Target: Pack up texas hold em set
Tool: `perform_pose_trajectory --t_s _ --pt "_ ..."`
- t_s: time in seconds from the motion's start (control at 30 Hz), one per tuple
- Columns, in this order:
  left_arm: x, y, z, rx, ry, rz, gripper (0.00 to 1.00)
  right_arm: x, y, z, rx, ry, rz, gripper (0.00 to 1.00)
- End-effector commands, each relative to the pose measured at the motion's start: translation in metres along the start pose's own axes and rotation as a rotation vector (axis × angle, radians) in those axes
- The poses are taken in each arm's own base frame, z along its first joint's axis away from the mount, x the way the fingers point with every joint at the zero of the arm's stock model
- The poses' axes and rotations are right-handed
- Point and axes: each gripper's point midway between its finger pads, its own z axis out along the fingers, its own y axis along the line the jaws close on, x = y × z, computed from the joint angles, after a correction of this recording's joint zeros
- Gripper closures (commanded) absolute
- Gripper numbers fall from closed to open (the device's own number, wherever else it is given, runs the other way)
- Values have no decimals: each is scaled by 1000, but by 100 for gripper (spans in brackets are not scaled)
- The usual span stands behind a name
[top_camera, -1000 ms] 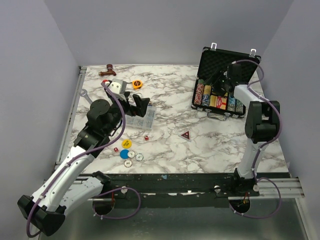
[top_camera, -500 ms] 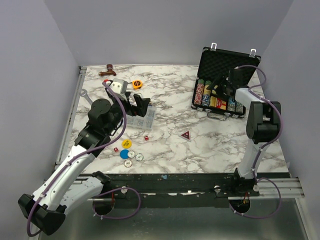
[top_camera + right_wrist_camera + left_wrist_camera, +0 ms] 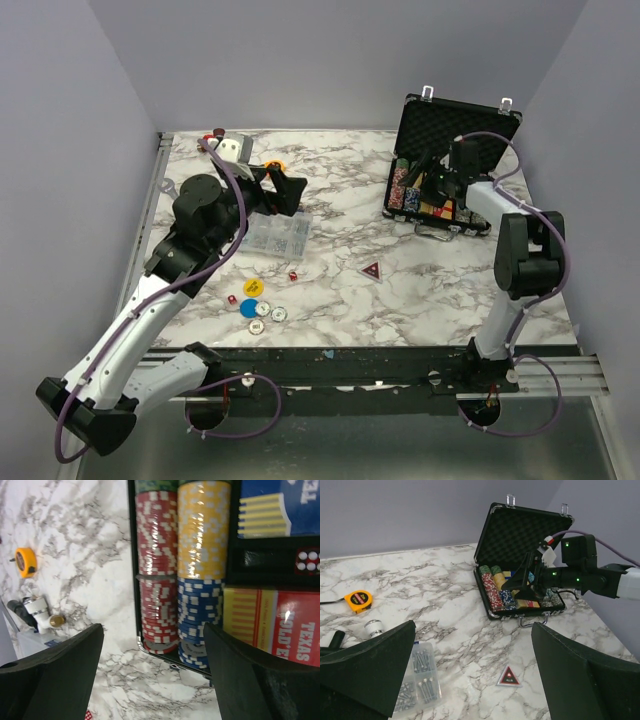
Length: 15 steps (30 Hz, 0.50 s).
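Note:
The black case (image 3: pixel 490 112) stands open at the back right, its foam lid up. It holds rows of red, yellow and blue chips (image 3: pixel 200 570), an orange card box (image 3: pixel 272 620) and red dice (image 3: pixel 307 560). My right gripper (image 3: pixel 432 184) is open and empty, low over the case's front left chip rows (image 3: pixel 152 630). Yellow (image 3: pixel 253 287), blue (image 3: pixel 248 306) and white discs (image 3: pixel 258 325) and red dice (image 3: pixel 293 275) lie on the table at the front left. My left gripper (image 3: pixel 285 190) is open and empty, raised above the table (image 3: pixel 474 645).
A clear compartment box of screws (image 3: pixel 277 236) lies under my left gripper, also seen in the left wrist view (image 3: pixel 420 677). A yellow tape measure (image 3: pixel 359 600) sits behind it. A red triangle marker (image 3: pixel 372 269) lies mid-table. A brown tool (image 3: pixel 213 135) sits at the back left.
My left arm has lifted and swung toward the back. My right gripper has moved toward the front over the chip rows in the case.

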Motion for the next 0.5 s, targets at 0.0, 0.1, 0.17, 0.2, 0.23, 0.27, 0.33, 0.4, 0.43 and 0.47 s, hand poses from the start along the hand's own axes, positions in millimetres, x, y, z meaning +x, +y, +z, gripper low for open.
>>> perform_pose_trajectory --t_s 0.0,0.1,0.17,0.2,0.23,0.27,0.33,0.4,0.43,0.47 --pt "1 -6 0 19 28 -9 1 21 -42 11 142 43 56 16" --pt "1 -2 -6 9 22 23 1 14 -67 1 292 2 52 15" --pt "3 5 -9 -23 15 46 1 9 -55 -6 239 -22 20 15" --pt "6 9 -11 -34 16 55 1 8 -49 -7 212 -24 13 15" --pt "8 12 -12 -45 14 63 1 7 -42 -10 179 -18 14 15" --pt "11 14 -12 -54 19 66 1 7 -33 -12 144 -10 13 15" --pt "17 18 -13 -63 29 73 1 2 -17 -21 96 -11 24 15" --pt "21 18 -14 -58 37 81 1 -9 -6 -39 92 -49 20 14" --pt "23 16 -14 -54 43 85 1 -14 -11 -47 139 -78 23 13" --pt "22 14 -15 -46 43 89 1 -18 -21 -58 217 -109 42 12"
